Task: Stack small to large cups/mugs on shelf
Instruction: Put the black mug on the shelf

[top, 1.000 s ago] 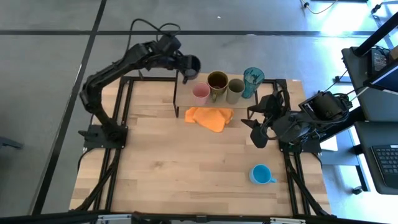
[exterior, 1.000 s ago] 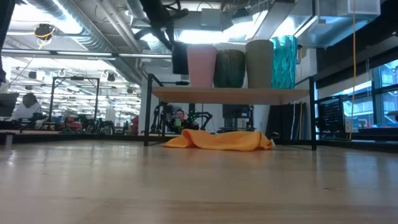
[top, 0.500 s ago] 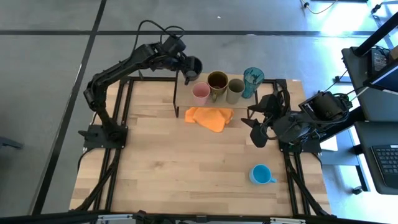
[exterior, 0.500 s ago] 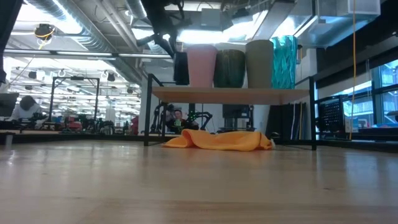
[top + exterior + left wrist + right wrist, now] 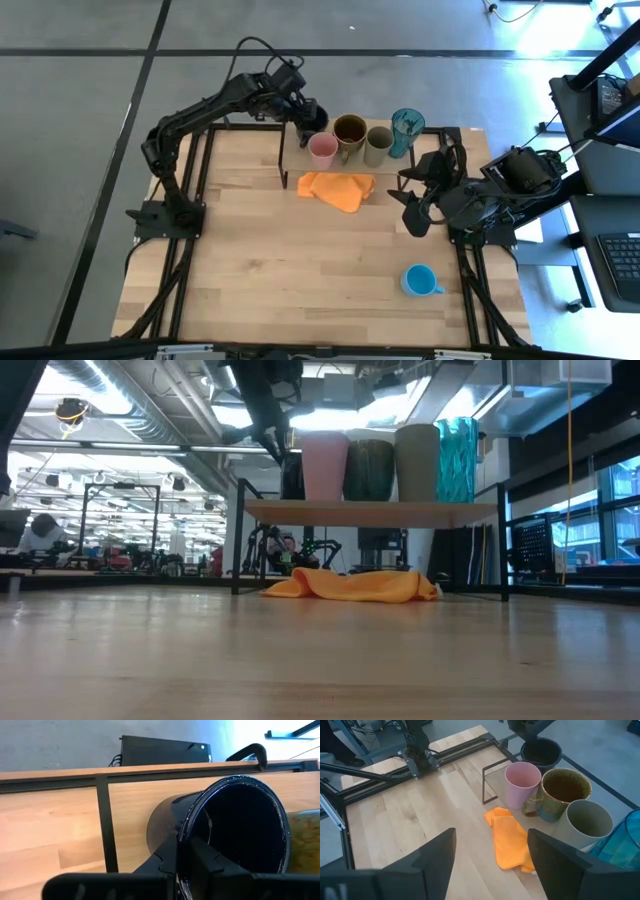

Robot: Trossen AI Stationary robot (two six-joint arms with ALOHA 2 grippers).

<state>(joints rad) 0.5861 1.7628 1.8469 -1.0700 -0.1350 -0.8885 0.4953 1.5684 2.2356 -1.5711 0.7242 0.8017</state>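
Note:
My left gripper (image 5: 303,116) is shut on the black mug (image 5: 311,121) at the left end of the shelf (image 5: 296,158), just left of the pink cup (image 5: 323,150). In the low view the black mug (image 5: 291,475) is down at the board (image 5: 370,511); whether it rests there I cannot tell. The pink cup, mustard-brown mug (image 5: 349,132), olive-grey cup (image 5: 378,146) and teal tumbler (image 5: 407,128) stand in a row on the shelf. The light blue mug (image 5: 420,280) stands on the table at the near right. My right gripper (image 5: 415,207) is open and empty right of the shelf. My left gripper holds the black mug by its rim (image 5: 186,827), one finger (image 5: 202,865) inside the mug and the other finger (image 5: 167,862) outside against the wall. The fingers come from above, slanting down. The mug is upright, its mouth up, its bottom level with the shelf board.
An orange cloth (image 5: 338,188) lies on the table under and in front of the shelf. The shelf's black legs (image 5: 282,150) stand at its left end. Bare tabletop (image 5: 260,260) spreads over the left and near parts.
My left gripper has gone down with the black mug and a little toward the pink cup. The mug has stayed upright and now hangs beside the pink cup at the shelf board's height. My right arm has kept still.

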